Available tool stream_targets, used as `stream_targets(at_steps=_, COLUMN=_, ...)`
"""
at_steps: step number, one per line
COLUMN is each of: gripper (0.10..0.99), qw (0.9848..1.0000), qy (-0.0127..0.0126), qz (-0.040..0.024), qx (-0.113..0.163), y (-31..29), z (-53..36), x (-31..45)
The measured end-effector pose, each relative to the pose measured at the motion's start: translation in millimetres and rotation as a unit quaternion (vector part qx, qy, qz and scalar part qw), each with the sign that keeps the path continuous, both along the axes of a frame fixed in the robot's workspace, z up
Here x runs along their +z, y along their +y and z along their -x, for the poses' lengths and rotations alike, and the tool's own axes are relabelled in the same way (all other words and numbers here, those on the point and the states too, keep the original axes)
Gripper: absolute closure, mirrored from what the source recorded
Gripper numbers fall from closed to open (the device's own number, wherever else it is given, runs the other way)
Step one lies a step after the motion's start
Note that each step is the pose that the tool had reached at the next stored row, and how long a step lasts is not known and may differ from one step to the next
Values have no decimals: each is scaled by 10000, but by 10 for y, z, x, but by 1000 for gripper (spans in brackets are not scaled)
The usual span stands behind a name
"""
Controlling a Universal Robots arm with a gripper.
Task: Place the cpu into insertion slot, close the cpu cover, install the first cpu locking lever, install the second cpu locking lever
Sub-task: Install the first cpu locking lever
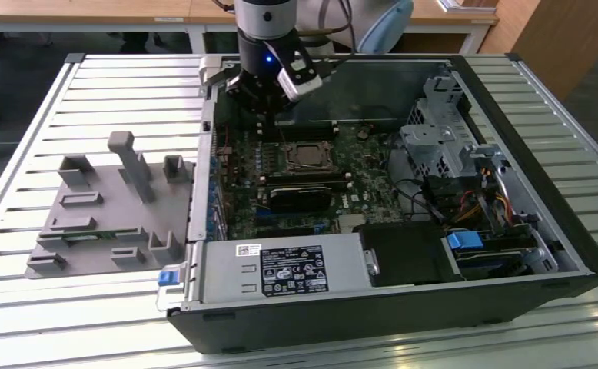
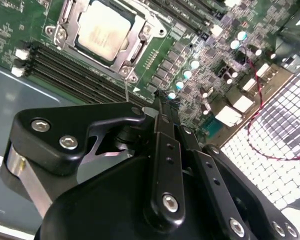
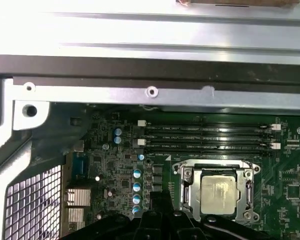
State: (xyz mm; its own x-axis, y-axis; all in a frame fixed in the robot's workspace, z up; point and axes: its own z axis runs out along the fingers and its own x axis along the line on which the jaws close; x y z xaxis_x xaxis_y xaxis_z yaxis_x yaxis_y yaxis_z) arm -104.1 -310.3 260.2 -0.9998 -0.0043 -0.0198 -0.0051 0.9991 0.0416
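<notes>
Surface: white slatted metal table [image 1: 32,115], open computer case [image 1: 381,315] on it; grey fixture [image 1: 104,215] at the exterior view's left.
Room: wooden desks [image 1: 74,11] behind.
Cpu [image 3: 219,194]: seated in insertion slot [image 3: 187,173], cpu cover [image 2: 134,44] down around it.
Gripper [image 2: 162,100]: above motherboard [image 3: 115,170], near slot; fingers pressed together, empty.

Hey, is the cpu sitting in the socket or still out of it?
In. In both wrist views the cpu lies flat and level on the motherboard, with the silvery cpu cover framing its edges.

The second wrist view's edge crops the cpu cover [image 2: 140,41].
</notes>
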Motion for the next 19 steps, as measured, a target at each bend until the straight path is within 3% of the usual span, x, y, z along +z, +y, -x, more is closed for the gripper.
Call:
stream_targets(at_steps=7, gripper=961, qw=10000, qy=0, qz=0, qx=-3, y=108, z=1, x=-35)
stream_targets(at_steps=19, gripper=961, qw=10000, qy=0, qz=0, qx=-14, y=180, z=-18, x=-57)
